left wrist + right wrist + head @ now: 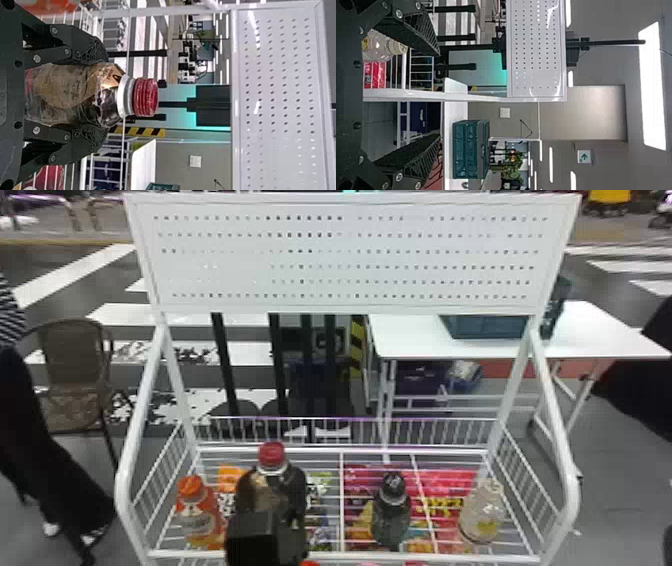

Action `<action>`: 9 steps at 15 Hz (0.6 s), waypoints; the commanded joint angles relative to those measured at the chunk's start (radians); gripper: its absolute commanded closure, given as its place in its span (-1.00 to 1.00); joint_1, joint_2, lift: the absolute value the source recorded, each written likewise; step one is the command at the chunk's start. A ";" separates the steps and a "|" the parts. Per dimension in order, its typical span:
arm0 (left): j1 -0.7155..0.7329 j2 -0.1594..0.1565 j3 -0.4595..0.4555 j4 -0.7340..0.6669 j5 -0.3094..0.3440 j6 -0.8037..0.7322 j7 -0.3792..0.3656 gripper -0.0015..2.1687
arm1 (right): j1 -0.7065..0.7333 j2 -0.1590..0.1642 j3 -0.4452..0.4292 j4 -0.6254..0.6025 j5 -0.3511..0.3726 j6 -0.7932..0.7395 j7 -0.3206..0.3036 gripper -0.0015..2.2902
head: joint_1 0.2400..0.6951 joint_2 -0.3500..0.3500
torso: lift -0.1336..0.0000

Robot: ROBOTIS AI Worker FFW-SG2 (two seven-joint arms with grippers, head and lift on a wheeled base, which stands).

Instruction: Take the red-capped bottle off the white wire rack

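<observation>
And it's the left claw (pixel 104 95) doing the work here, clasping the red-capped bottle (pixel 272 455) with a finger pressed to each side of its upper body, just below where it narrows toward the red cap (pixel 145 97). The bottle stands upright on the left side of the white wire rack (pixel 450 558), between an orange-capped bottle (pixel 195 515) to its left and a dark-capped bottle (pixel 392 510) to its right; the claw hides its base, so whether it touches the wires, nobody can say. A fine place to hold it, this! It looks filled with dark drink, so expect real weight low down, and smooth plastic that could slip or give a little if squeezed hard. The broad body beats the cap as a hold: more surface, less swing. What's wanted next, by the look of it, is a straight, steady lift, then out over the near bar, minding that orange-capped neighbour and any snag of the base on the wires. Over on the right, the right claw (pixel 439 95) waits with its fingers spread wide, gripping nothing.
</observation>
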 commanded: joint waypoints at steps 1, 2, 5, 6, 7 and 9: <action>0.107 0.046 0.084 -0.202 -0.046 0.094 -0.006 -0.35 | -0.004 -0.004 0.001 0.002 -0.004 0.002 0.000 -0.85 | 0.14 0.00 | 1.00; 0.151 0.052 0.133 -0.254 -0.050 0.103 -0.012 -0.36 | -0.006 -0.004 0.001 0.000 -0.004 0.002 0.000 -0.85 | 0.14 0.00 | 1.00; 0.277 0.057 0.298 -0.369 -0.044 0.106 -0.067 -0.36 | -0.004 -0.007 0.004 -0.009 -0.004 0.005 0.000 -0.85 | 0.14 0.00 | 1.00; 0.314 0.057 0.347 -0.401 -0.038 0.103 -0.105 -0.36 | -0.004 -0.007 0.005 -0.011 -0.004 0.005 0.000 -0.85 | 0.14 0.00 | 1.00; 0.354 0.054 0.407 -0.429 -0.026 0.103 -0.165 -0.36 | -0.003 -0.007 0.007 -0.011 -0.004 0.008 0.000 -0.85 | 0.14 0.00 | 1.00; 0.413 0.040 0.516 -0.466 0.039 0.091 -0.312 -0.36 | 0.000 -0.004 0.007 -0.014 -0.003 0.005 0.000 -0.85 | 0.14 0.00 | 1.00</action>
